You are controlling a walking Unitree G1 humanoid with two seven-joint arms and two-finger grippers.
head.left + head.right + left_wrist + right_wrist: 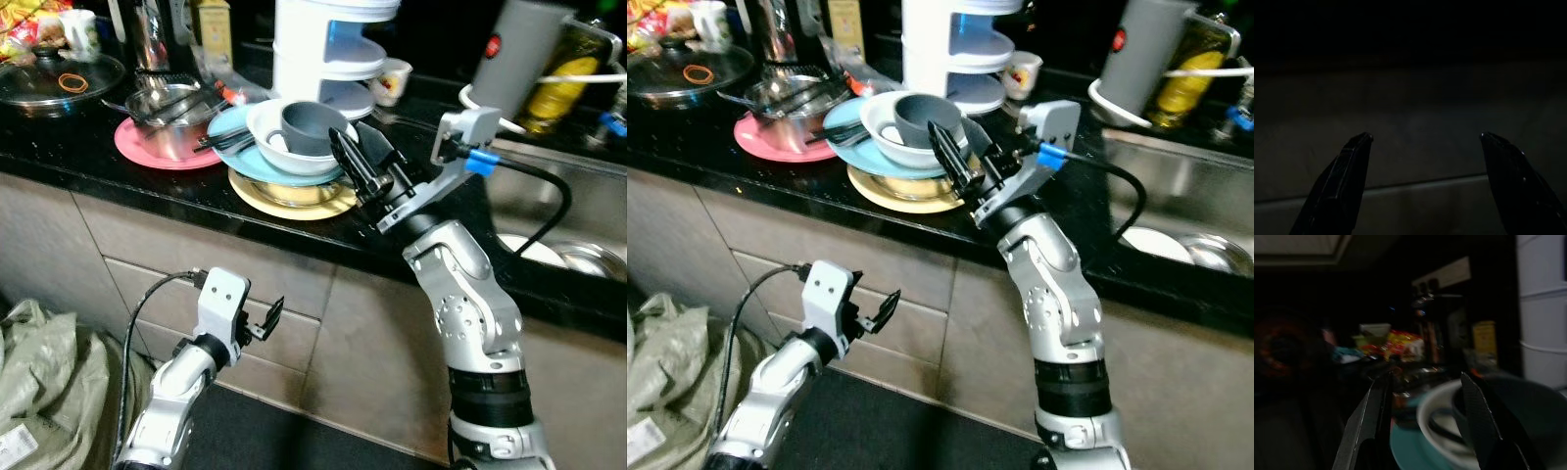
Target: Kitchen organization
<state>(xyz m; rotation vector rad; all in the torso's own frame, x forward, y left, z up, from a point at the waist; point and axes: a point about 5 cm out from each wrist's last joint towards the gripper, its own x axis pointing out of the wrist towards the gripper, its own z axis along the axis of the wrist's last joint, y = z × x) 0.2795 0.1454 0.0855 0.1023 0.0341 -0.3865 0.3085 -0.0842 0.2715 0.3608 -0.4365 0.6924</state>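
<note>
Looking through the right wrist view, I get a dark, blurred picture: the right gripper (355,157) has its fingers spread apart with nothing between them, one finger against the near side of the grey mug (312,128), though whether it touches I cannot tell. That grey mug sits inside a white bowl (279,147), which rests on a light blue plate (257,164) stacked on a yellow plate (294,198) near the front edge of the black counter (88,157). Dark utensils lie across the blue plate, too small to name. Left of the stack, a steel pot (168,119) stands on a pink plate (137,147), and a glass lid (59,80) is cut off at the frame edge. A white tiered container (323,49) stands just behind the mug and bowl, its top cropped. The sink (568,250) lies to the right, partly hidden by my arm. My left gripper (263,321) hangs low before the cabinet front, fingers apart and empty, its wrist view nearly black.
</note>
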